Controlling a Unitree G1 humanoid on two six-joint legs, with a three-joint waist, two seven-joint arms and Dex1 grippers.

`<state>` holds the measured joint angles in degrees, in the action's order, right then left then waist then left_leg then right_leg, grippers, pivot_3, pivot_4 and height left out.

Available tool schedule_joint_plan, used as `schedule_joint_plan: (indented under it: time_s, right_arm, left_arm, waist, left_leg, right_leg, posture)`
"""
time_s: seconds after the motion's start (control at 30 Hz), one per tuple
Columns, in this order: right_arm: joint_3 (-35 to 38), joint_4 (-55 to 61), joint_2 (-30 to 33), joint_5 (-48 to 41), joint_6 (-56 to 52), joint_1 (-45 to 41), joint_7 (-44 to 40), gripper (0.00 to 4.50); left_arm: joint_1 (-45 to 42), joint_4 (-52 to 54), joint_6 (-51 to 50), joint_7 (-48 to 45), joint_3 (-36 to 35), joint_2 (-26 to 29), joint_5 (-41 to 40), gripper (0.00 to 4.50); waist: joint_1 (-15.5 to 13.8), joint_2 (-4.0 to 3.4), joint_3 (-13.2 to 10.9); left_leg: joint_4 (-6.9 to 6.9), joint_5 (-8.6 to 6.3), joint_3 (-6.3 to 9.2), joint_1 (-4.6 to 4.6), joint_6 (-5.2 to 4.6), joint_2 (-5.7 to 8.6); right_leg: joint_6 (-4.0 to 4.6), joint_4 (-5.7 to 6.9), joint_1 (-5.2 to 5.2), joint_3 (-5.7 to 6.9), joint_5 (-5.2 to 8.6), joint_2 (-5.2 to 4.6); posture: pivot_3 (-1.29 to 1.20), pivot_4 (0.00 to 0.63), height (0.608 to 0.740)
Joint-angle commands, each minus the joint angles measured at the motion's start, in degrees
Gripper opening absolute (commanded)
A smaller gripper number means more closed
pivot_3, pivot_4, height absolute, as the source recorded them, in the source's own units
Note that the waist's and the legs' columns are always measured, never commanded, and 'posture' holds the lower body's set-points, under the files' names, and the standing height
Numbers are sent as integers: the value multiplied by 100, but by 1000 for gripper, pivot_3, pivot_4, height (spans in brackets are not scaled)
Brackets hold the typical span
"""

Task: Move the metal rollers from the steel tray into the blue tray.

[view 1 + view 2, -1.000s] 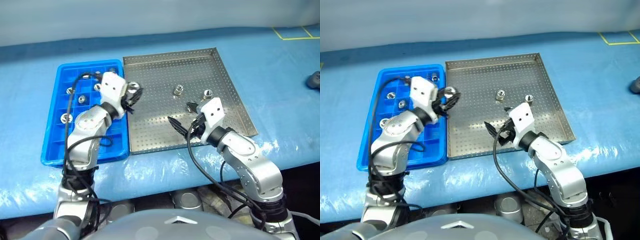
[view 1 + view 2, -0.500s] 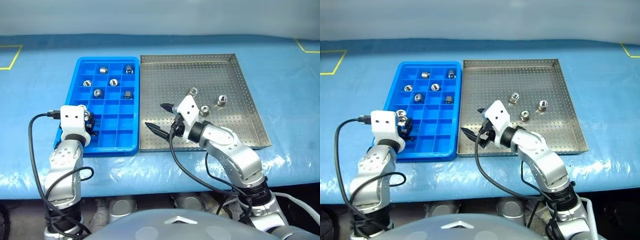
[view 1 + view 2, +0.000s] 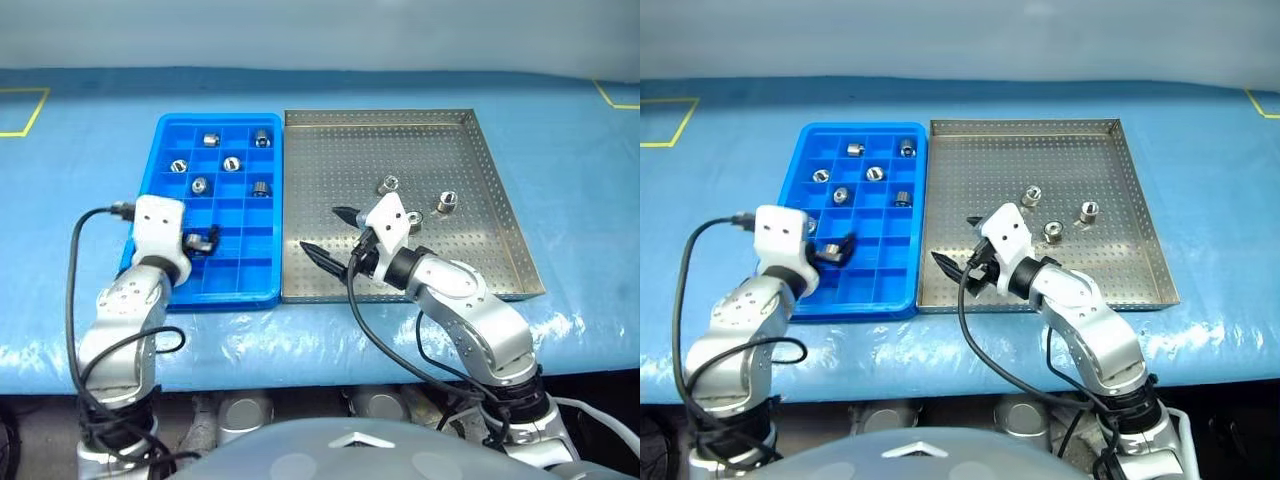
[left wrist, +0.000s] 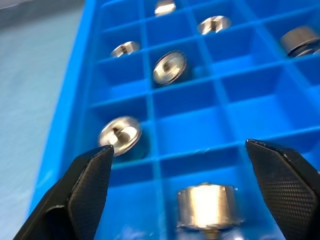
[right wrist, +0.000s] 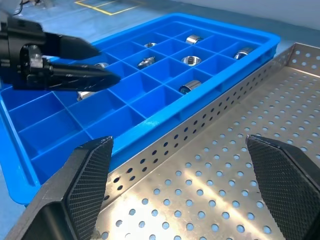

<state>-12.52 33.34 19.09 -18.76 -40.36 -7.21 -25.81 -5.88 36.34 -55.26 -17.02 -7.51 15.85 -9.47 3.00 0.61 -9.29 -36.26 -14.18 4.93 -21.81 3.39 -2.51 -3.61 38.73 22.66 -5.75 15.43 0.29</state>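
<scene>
Bright blue plastic compartment tray (image 3: pixel 272 290) sits left of and touching the square perforated steel tray (image 3: pixel 500 215); small shiny hollow metal rollers: three loose on the steel tray's right-centre floor (image 3: pixel 389 184), six in far compartments of the blue tray (image 3: pixel 231 164), another in a near-left cell. Left gripper (image 3: pixel 201 241) hovers over the blue tray's near-left cells, fingers spread wide, a roller (image 4: pixel 208 205) lying in the cell just below them. Right gripper (image 3: pixel 326 237) is over the steel tray's near-left area, fingers wide apart, holding nothing
</scene>
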Motion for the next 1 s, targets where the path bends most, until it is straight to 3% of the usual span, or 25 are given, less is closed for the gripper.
schedule_joint_plan:
  time_s: [0.03,0.2,0.33,0.53,0.77,1.0]
  right_arm:
    - [411,364,74,-114,-16,167,123,4500]
    - [689,482,122,-111,2,387,282,4500]
    - [767,518,107,-76,20,474,400,4500]
    - [755,693,62,-27,30,641,585,4500]
    - [702,893,-28,-5,26,847,786,4500]
    - [655,924,-66,-1,52,855,856,4500]
  left_arm:
    - [-804,-73,241,-779,136,187,-703,4451]
    - [-2006,-1334,1024,-998,809,260,-486,4451]
    - [-3035,-3258,1944,-889,1404,-248,-65,4451]
    - [-4225,-6110,3116,-731,1735,-1119,399,4451]
    - [-4870,-8357,4203,-386,1737,-1653,827,4451]
    - [-5058,-9566,4656,131,1879,-1802,1375,4451]
  waist:
    - [92,0,0]
    - [320,-6,2]
    - [398,-6,1]
    - [594,-6,1]
    - [940,-8,1]
    - [1162,-8,1]
  left_leg:
    - [0,0,0,1,0,-1]
    - [13,-1,-4,8,-1,-7]
    - [9,0,-4,5,-2,-3]
    - [10,-7,-8,-6,-12,1]
    - [14,-21,-10,-19,-38,0]
    - [11,-21,-11,-19,-38,1]
  right_leg:
    - [0,0,0,0,0,2]
    - [3,1,3,-11,1,13]
    - [3,0,3,-13,0,11]
    - [3,-13,7,-19,0,12]
    - [5,-31,14,-23,-1,12]
    - [-5,-30,13,-23,3,12]
  posture:
    - [-114,150,740]
    - [-156,150,740]
    - [-187,150,740]
    - [-258,150,740]
    - [-310,150,740]
    - [-317,150,740]
